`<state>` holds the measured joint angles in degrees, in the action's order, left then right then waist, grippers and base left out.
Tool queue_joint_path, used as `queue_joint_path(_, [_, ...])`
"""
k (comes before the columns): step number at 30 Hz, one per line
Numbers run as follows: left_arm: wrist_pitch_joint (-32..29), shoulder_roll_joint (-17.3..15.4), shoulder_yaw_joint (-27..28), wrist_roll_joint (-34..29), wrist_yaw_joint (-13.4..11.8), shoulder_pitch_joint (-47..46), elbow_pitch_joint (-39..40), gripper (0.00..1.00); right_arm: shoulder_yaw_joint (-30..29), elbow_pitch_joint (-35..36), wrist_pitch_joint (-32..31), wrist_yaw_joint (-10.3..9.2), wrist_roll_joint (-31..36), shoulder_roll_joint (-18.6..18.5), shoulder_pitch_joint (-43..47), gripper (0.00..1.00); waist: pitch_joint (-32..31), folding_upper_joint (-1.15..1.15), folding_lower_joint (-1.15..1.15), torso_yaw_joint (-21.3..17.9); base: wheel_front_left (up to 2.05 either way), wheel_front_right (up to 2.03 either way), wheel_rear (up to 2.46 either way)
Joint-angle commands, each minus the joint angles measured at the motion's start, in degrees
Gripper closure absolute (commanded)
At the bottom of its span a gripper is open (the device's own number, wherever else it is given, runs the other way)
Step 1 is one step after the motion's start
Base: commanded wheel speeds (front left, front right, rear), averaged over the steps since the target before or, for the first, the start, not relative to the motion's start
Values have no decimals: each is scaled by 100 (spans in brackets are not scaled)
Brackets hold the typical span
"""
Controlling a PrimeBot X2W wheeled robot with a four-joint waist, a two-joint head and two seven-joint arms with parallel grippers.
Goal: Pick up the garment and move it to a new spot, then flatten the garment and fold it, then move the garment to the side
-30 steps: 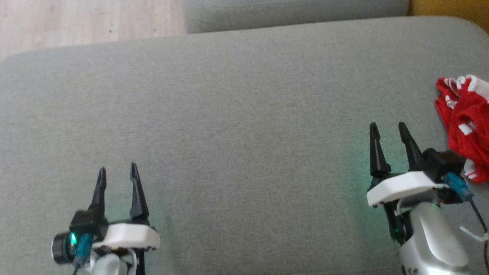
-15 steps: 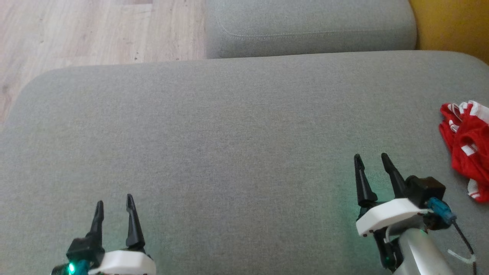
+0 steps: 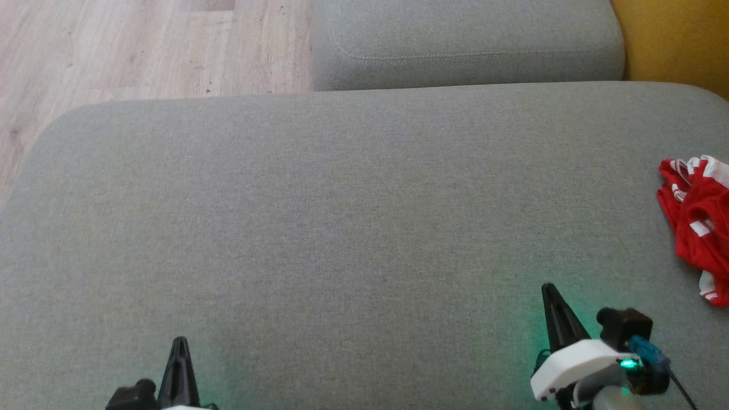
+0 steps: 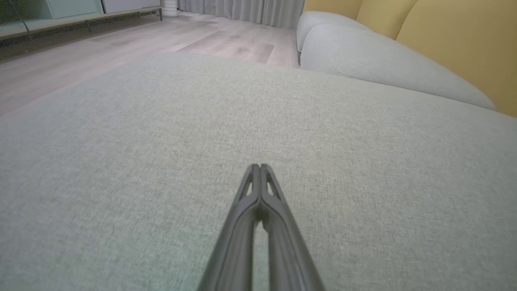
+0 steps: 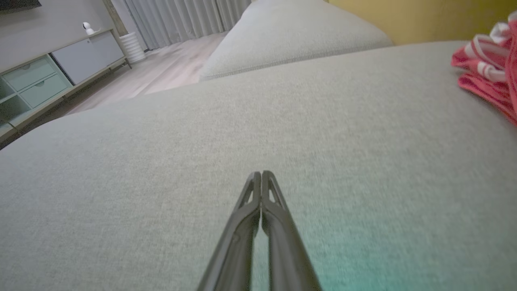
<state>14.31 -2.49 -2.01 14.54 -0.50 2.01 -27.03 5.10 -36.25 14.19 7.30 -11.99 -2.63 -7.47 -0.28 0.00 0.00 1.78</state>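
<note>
The garment (image 3: 697, 222) is red with white stripes and lies bunched at the right edge of the grey cushion (image 3: 353, 216); part of it runs out of the head view. It shows again as the garment (image 5: 490, 79) at the right of the right wrist view. My right gripper (image 3: 548, 290) is shut with nothing in it, low in the head view, well left of and nearer than the garment. Its tips meet in the right gripper (image 5: 261, 173) wrist view. My left gripper (image 3: 180, 341) is shut and empty at the bottom left, and the left gripper (image 4: 259, 165) tips touch over bare cushion.
A second grey cushion (image 3: 467, 42) adjoins the far side. Wooden floor (image 3: 131, 48) lies beyond the left and far edges. A yellow backrest (image 3: 678, 42) stands at the far right. A low cabinet (image 5: 48, 81) and curtains (image 5: 181, 16) are across the room.
Both grippers have gone from open to shut and sit lower in the head view. The camera has tilted, so more floor and the far cushion show.
</note>
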Motion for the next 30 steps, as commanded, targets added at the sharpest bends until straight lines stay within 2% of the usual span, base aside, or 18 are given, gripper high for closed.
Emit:
queue_joint_path(1, [-45, -4, 42, 155, 17, -111, 110, 100, -40, 140, -48, 0, -164, -5, -151, 100, 1, 0, 0, -3, 0, 0, 0])
queue_joint_path(30, [-513, -12, 217, 1967, 203, -264, 408, 100, -296, 648, -518, 5, -2030, -10, -73, 100, 12, 0, 0, -45, 0, 0, 0])
